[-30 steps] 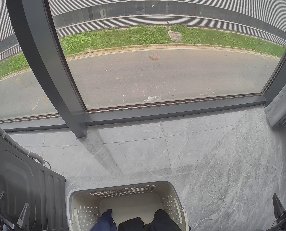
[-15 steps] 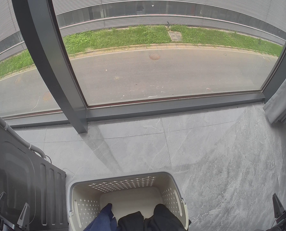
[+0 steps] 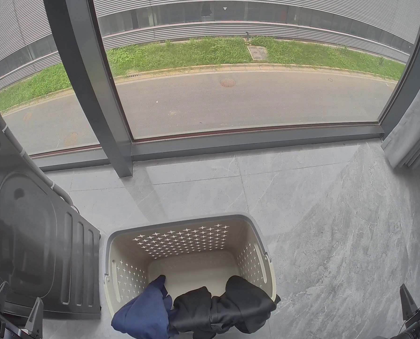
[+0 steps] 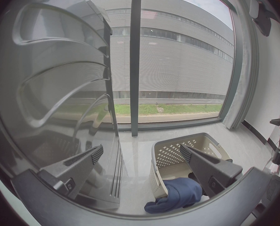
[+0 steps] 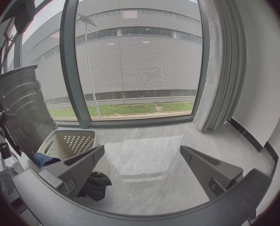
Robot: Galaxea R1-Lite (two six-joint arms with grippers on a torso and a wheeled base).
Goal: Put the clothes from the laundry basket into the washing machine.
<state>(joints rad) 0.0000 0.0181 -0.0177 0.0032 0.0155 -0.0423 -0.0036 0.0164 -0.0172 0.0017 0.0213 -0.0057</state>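
Observation:
The beige laundry basket (image 3: 187, 223) with a grey rim stands on the floor just ahead of me. A navy blue garment (image 3: 144, 314) hangs over its near rim, with a black garment (image 3: 224, 307) beside it. The washing machine (image 3: 31, 241) stands left of the basket, showing its ribbed grey side panel. My left gripper (image 3: 20, 292) is open and empty, low beside the machine. My right gripper (image 3: 417, 278) is open and empty, over bare floor right of the basket. The left wrist view shows the left gripper (image 4: 140, 147), the basket (image 4: 184, 137) and the blue garment (image 4: 177, 193). The right wrist view shows the right gripper (image 5: 141, 148), the basket (image 5: 67, 140) and the black garment (image 5: 94, 185).
A floor-to-ceiling window with a thick grey post (image 3: 92, 85) closes off the far side. A grey curtain (image 3: 414, 128) hangs at the far right. Grey marble floor (image 3: 323, 222) lies open right of and beyond the basket. A hose (image 3: 36, 170) runs along the machine's rear edge.
The camera has moved, so the basket and both garments now show more fully and higher in the picture. Both grippers hold the same places at the lower corners, still open.

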